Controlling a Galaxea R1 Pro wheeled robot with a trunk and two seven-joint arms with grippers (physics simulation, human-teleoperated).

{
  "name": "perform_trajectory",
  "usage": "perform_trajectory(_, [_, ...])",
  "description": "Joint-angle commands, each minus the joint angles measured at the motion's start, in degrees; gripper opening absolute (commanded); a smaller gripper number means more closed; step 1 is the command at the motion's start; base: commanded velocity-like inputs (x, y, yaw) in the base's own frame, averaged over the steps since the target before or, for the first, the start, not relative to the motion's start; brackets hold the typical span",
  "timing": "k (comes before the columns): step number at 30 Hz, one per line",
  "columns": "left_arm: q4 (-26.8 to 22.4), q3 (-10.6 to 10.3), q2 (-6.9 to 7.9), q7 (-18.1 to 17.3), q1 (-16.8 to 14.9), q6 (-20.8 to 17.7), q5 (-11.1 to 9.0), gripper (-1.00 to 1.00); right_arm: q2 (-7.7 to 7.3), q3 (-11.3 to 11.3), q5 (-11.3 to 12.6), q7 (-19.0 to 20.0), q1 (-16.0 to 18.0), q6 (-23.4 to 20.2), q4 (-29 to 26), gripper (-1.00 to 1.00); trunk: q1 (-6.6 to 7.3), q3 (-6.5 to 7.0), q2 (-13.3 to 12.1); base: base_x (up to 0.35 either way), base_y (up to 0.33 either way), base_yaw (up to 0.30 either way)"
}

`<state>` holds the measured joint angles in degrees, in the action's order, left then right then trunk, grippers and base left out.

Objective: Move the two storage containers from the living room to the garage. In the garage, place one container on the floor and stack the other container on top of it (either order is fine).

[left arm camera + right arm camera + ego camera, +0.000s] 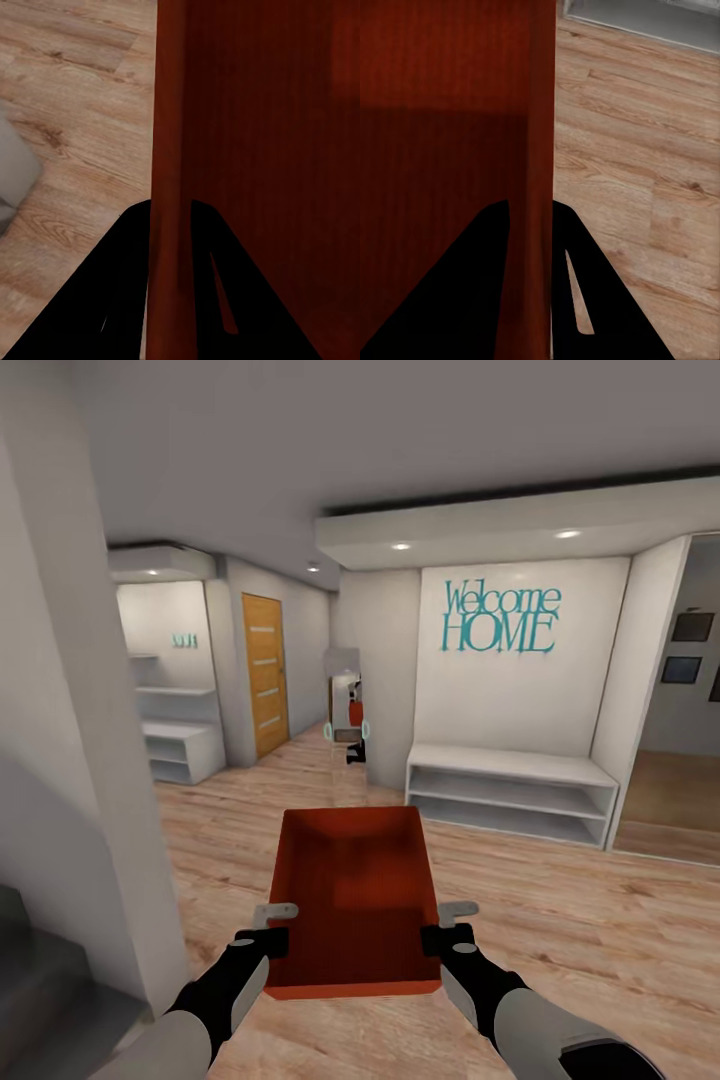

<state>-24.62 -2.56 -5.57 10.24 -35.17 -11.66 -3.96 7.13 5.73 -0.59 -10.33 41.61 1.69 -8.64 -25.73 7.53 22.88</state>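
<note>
Light wood-plank flooring [560, 920], glossy and grained, runs through a white-walled hallway. Teal cursive-and-block "Welcome HOME" lettering [500, 618] hangs on the far wall above a low white open-shelf bench [510, 792]. An orange wooden door [264, 672] with pale horizontal slots stands down the corridor; more white shelving [182, 735] sits beside it.

Red-orange rectangular plastic storage container [355, 895], lidless, thin upright walls, flat base, finely ribbed inner texture, is held off the flooring in front of the robot, between both arms, long axis pointing away.

Left gripper [268, 930]: black fingers clamped over the container's left side wall near its near corner. In the left wrist view the thin red wall [169, 187] passes between the two dark fingers [97, 315], one inside, one outside.

Right gripper [448, 928]: likewise pinching the right side wall; in the right wrist view the wall [540, 150] stands upright between the fingers [600, 307], planks outside, container base inside.
</note>
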Motion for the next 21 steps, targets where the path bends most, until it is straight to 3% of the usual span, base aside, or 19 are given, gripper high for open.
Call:
perform_trajectory(1, [0.0, 1.9, 0.56, 1.5, 0.0, -0.5, 0.2, -1.00, -0.01, -1.4, -0.6, -0.4, 0.1, 1.0, -0.2, -1.00, -0.05, -0.02, 0.0, 0.324, 0.000, 0.000])
perform_trajectory(21, [-0.1, 1.9, 0.56, 1.5, 0.0, -0.4, 0.3, -1.00, -0.07, -1.3, -0.7, -0.4, 0.1, 1.0, -0.1, -1.00, -0.05, -0.02, 0.0, 0.324, 0.000, 0.000])
